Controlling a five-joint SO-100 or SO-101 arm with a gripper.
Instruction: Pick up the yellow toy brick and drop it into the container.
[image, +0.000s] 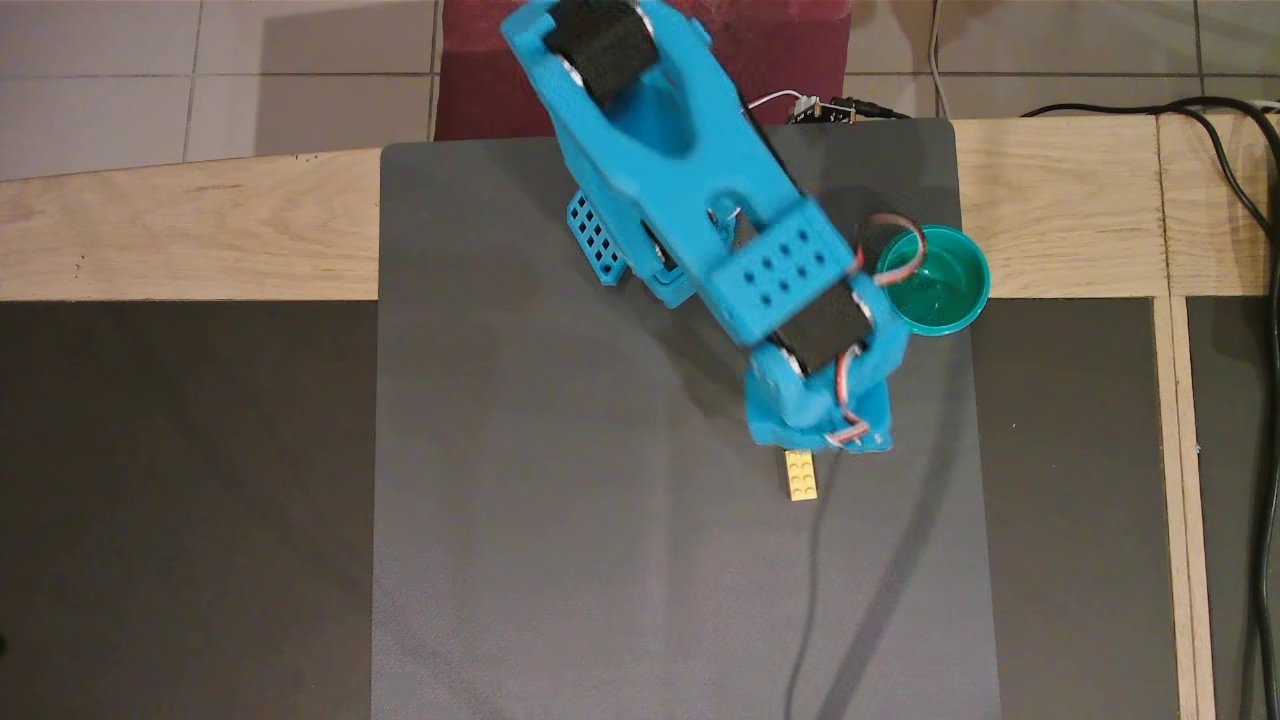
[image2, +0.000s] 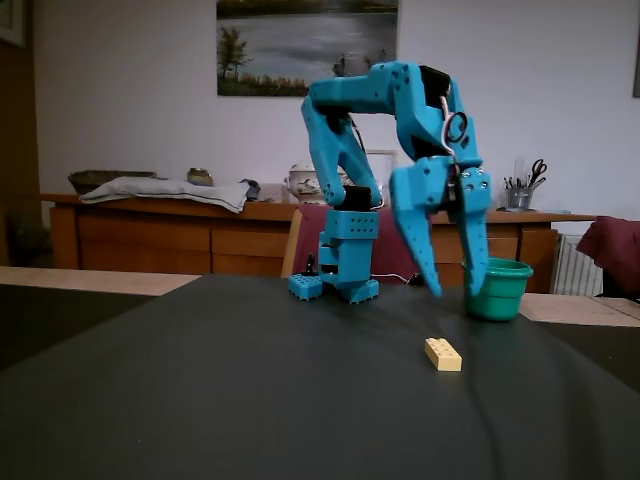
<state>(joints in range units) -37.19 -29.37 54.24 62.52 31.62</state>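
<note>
Claw (image2: 455, 293): hung tips-down above the worktop, parted to a moderate gap, nothing between the fingers. In the overhead view the wrist housing hid the tips.
Yellow toy brick (image: 801, 475): lay flat, studs up, on the grey mat (image: 500, 500), untouched and free on all sides; also seen in the fixed view (image2: 443, 354).
Brick axis: long side ran up-down in the overhead view, roughly in line with the arm's reach out from its base.
Governing relation: brick sat below the claw and a little further out from the base; in the overhead view it showed just past the lower edge of the wrist housing. In the fixed view the tips were clear of the brick, with open air between.
Judged need: a short reach outward, then descent, with the fingers straddling the brick's narrow width. How the fingers were turned relative to that width could not be told.
Container (image: 950, 280): teal cup, upright at the mat's right edge in the overhead view, partly overlapped by the arm; well apart from the brick.
Worktop (image: 150, 240): pale wood border around dark panels.
</note>
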